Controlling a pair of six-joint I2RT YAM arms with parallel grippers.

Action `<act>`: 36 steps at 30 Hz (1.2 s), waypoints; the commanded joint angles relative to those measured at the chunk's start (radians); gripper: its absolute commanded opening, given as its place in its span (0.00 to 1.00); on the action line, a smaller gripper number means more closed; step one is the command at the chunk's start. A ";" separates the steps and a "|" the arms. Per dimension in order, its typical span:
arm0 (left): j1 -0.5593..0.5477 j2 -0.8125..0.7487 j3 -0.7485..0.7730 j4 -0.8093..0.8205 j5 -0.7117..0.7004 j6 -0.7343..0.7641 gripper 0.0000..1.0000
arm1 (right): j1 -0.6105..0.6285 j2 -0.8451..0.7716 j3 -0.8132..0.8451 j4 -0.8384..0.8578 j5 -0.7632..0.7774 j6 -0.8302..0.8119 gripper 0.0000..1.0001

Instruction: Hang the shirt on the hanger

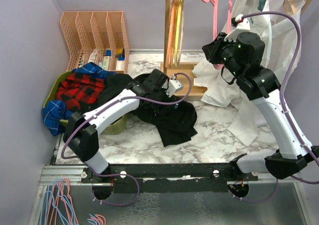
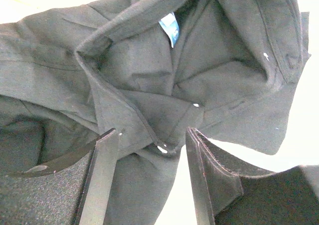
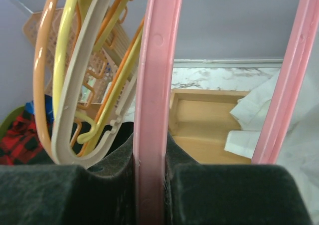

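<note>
The black shirt (image 1: 169, 116) lies crumpled on the marble table, mid-left. My left gripper (image 1: 172, 83) hovers over its far edge, open; in the left wrist view (image 2: 152, 150) the jaws straddle the collar and button placket of the shirt (image 2: 149, 75) without closing on it. The pink hanger (image 1: 215, 8) hangs from the wooden rail at the back. My right gripper (image 1: 213, 49) is raised at the rack and shut on one arm of the pink hanger (image 3: 152, 110), which fills the gap between its pads (image 3: 152, 185).
Orange, yellow and cream hangers (image 1: 175, 25) hang left of the pink one on the wooden rack (image 1: 184, 65). White shirts (image 1: 234, 85) drape at the right. A red plaid garment (image 1: 79, 93) lies in a green basket at left. A peach organiser (image 1: 94, 35) stands behind it.
</note>
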 commanded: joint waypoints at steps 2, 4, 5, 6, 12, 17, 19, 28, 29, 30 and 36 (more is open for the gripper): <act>-0.004 -0.079 -0.066 0.013 0.078 0.033 0.59 | 0.002 -0.106 -0.070 0.232 -0.097 0.113 0.01; -0.004 -0.091 -0.084 0.019 0.070 0.036 0.61 | 0.002 -0.135 -0.111 0.240 -0.111 0.147 0.01; -0.004 -0.096 -0.095 0.021 0.065 0.039 0.63 | 0.002 -0.148 -0.128 0.242 -0.118 0.163 0.01; -0.004 -0.100 -0.105 0.022 0.060 0.044 0.65 | 0.002 -0.166 -0.145 0.244 -0.126 0.175 0.01; -0.004 -0.110 -0.141 0.059 0.007 0.040 0.77 | 0.002 -0.247 -0.227 0.306 -0.201 0.205 0.01; 0.002 -0.104 -0.152 0.090 -0.017 0.021 0.81 | 0.002 -0.323 -0.294 0.250 -0.221 0.270 0.01; 0.008 -0.108 -0.156 0.102 -0.024 0.007 0.82 | 0.002 -0.381 -0.382 0.237 -0.234 0.295 0.01; 0.019 -0.071 -0.131 0.156 -0.111 -0.042 0.84 | 0.002 -0.734 -0.778 0.136 -0.193 0.378 0.01; 0.019 -0.056 -0.119 0.161 -0.139 -0.052 0.84 | 0.002 -0.771 -0.803 0.130 -0.189 0.385 0.01; 0.019 -0.040 -0.103 0.164 -0.168 -0.060 0.84 | 0.002 -0.804 -0.822 0.126 -0.184 0.391 0.01; 0.018 0.055 -0.023 0.149 -0.231 -0.095 0.79 | 0.002 -0.904 -0.843 0.095 -0.133 0.387 0.01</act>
